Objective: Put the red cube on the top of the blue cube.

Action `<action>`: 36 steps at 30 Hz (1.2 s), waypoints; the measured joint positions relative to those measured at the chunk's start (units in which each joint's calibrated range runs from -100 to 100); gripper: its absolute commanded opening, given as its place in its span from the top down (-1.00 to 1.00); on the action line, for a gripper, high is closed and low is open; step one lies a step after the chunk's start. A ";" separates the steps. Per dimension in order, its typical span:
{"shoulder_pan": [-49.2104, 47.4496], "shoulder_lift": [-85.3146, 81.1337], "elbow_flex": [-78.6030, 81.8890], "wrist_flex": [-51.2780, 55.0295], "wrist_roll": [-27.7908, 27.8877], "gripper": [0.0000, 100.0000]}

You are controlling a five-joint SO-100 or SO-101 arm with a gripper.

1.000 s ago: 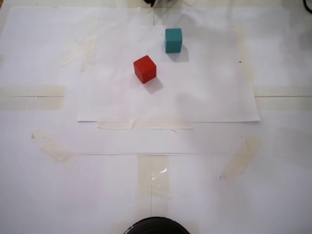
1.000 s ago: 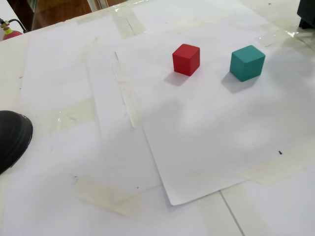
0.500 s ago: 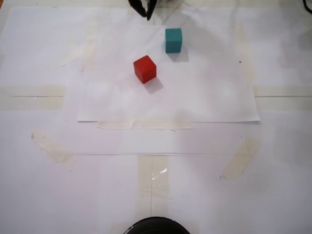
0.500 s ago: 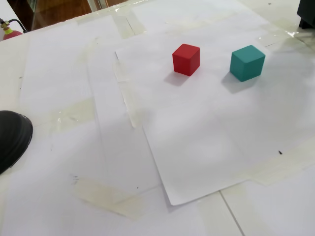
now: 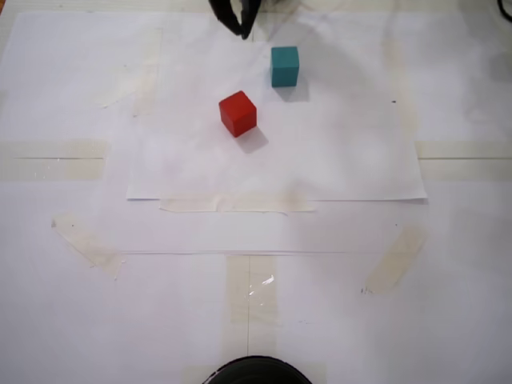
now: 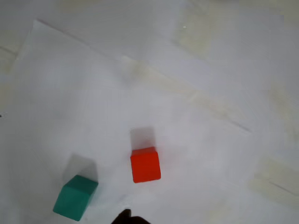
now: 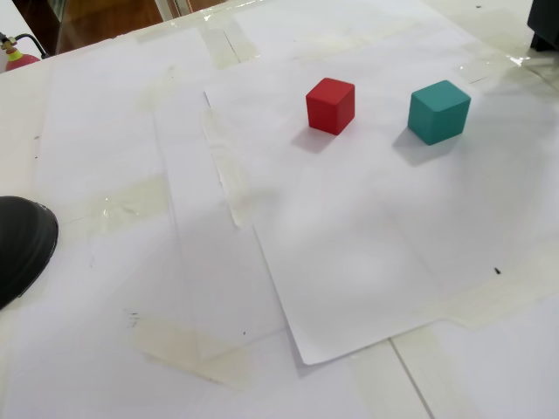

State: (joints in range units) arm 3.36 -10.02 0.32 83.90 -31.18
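**A:** Where are we in the job?

**B:** At the very start, I judge: the reach toward the small matte bright red cube (image 5: pixel 238 113). It sits on the white paper sheet (image 5: pixel 344 160) taped to the bench, nothing touching it. The small matte teal-blue cube (image 5: pixel 284 66) stands apart from it, farther away and to the right in the fixed view from the front.

**A:** And the hand?

**B:** I see only its dark tip (image 5: pixel 237 18) at the far edge of that view, left of the teal-blue cube and beyond the red one. In the wrist view a dark sliver shows at the bottom edge, near both cubes. It carries nothing. Whether it is spread or closed I cannot tell from so little.

**A:** So what does the next move need?

**B:** I bring the hand nearer and down over the red cube. That cube sits turned relative to the paper's edges, so I would rotate the wrist to meet two flat faces, and keep clear of the teal-blue cube.
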 measured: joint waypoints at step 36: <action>-1.90 3.73 17.98 -13.09 4.44 0.48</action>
State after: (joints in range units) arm 1.46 -6.29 18.30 70.80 -26.74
